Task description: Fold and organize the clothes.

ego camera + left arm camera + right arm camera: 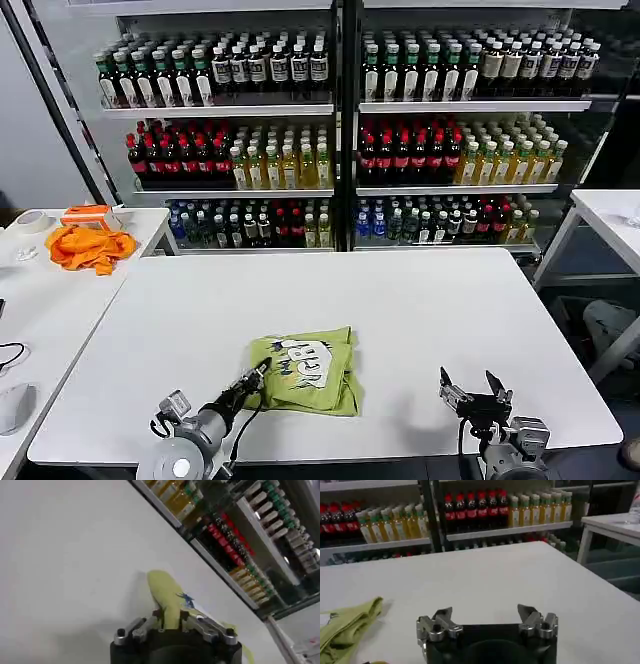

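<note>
So the lime-green cotton T-shirt (305,372) with the pale print is folded into a rough square at the near middle of the white rectangular table (400,300). The left gripper (262,371) is pinching its left edge (fabric bunched between the fingers). The right gripper (472,387) sits spread wide near the front right, well apart.

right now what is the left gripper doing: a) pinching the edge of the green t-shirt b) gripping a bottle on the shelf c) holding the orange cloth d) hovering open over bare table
a, the left gripper is shut on a fold at the edge of the green T-shirt, while the right gripper hangs open over bare table.
</note>
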Available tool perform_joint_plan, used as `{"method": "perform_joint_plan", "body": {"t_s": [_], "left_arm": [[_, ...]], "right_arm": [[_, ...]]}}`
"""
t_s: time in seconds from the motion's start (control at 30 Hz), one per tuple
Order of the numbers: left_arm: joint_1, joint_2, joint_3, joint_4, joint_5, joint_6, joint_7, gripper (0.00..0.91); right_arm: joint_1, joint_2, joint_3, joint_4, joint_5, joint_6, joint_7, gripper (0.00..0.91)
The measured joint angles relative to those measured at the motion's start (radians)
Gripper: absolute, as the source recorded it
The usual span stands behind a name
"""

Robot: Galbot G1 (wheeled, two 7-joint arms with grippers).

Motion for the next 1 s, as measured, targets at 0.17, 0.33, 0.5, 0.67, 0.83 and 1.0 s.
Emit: {"method": "perform_joint_plan", "body": {"t_s": [0.17, 0.33, 0.5, 0.67, 0.83, 1.0], "left_arm": [[0.002, -0.019, -0.032, 0.005, -0.083, 0.000, 0.005, 0.020], [0.010, -0.031, -0.076, -0.012, -0.156, 0.000, -0.001, 0.020], [0.006, -0.014, -0.163, -0.049, -0.217, 0.007, -0.017, 0.020], [0.002, 0.064, -0.314, -0.095, -0.242, 0.017, -0.018, 0.020], [0.013, 0.191, -0.454, -0.154, -0.168, 0.010, 0.027, 0.020], [0.046, 0.268, -0.472, -0.209, 0.049, -0.031, 0.091, 0.020]], "right_arm": [[0.000, 0.001, 0.006, 0.003, 0.003, 0.000, 0.000, 0.907], [0.004, 0.004, 0.006, 0.003, 0.005, 0.000, 0.000, 0.907], [0.013, 0.004, 0.003, -0.003, 0.011, 0.000, 0.000, 0.907], [0.028, 0.005, -0.006, -0.015, 0.015, 0.000, 0.000, 0.907], [0.046, 0.012, -0.019, -0.030, 0.012, 0.000, 0.000, 0.907], [0.048, 0.011, -0.026, -0.040, 0.009, 0.003, -0.002, 0.907]]}}
